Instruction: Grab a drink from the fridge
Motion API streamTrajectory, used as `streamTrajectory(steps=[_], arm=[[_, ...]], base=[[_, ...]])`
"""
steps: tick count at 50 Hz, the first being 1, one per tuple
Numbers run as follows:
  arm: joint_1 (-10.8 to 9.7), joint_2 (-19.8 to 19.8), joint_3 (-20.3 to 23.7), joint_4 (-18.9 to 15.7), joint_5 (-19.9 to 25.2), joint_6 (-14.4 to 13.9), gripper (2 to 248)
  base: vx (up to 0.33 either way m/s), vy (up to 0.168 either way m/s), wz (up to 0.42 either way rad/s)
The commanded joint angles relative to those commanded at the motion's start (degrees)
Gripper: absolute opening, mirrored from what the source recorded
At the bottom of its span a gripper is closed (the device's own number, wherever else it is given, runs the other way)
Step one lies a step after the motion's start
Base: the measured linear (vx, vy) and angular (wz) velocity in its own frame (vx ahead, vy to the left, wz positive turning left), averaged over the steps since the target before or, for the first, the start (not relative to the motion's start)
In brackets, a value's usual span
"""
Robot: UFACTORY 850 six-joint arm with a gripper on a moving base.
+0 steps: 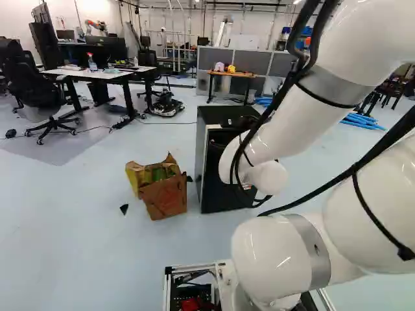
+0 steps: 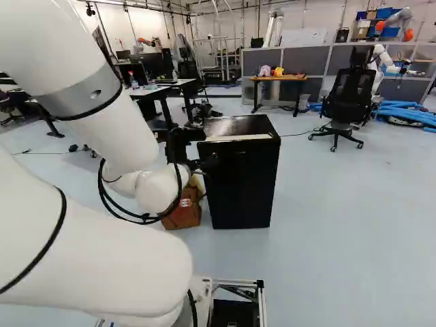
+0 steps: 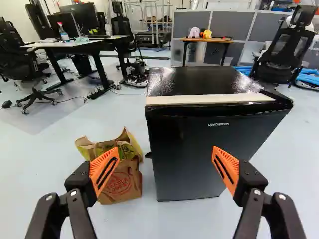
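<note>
With twelve o'clock the way your gripper points, the biggest thing is your white arm (image 2: 102, 259), stretched forward from the base and bent, I think so that its wrist can look at the front of the fridge. The long desk (image 3: 79, 44) is farther away at eleven o'clock, out of your work. The black fridge (image 3: 194, 159) stands on the floor between twelve and one o'clock, its front toward you, which should help you to reach the door. This door looks closed. The brown paper bag (image 3: 119, 186) is at eleven o'clock, just beside the fridge; if your arm swings low to that side, it could push the bag. Your gripper (image 3: 165, 152) is wide open, with nothing between its orange pads (image 3: 105, 170), probably to be ready for the door edge. The smallest is the drink: you cannot see it, and I judge it is inside the fridge, behind the door, to keep cold. So you are at the beginning, and the next step should be to approach the door edge slowly and open it.
</note>
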Motion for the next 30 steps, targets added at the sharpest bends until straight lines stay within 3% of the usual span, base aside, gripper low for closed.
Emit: streamTrajectory(steps=[30], arm=[[0.0,0.0,0.0,0.0,0.0,0.0,247]], base=[[0.0,0.0,0.0]])
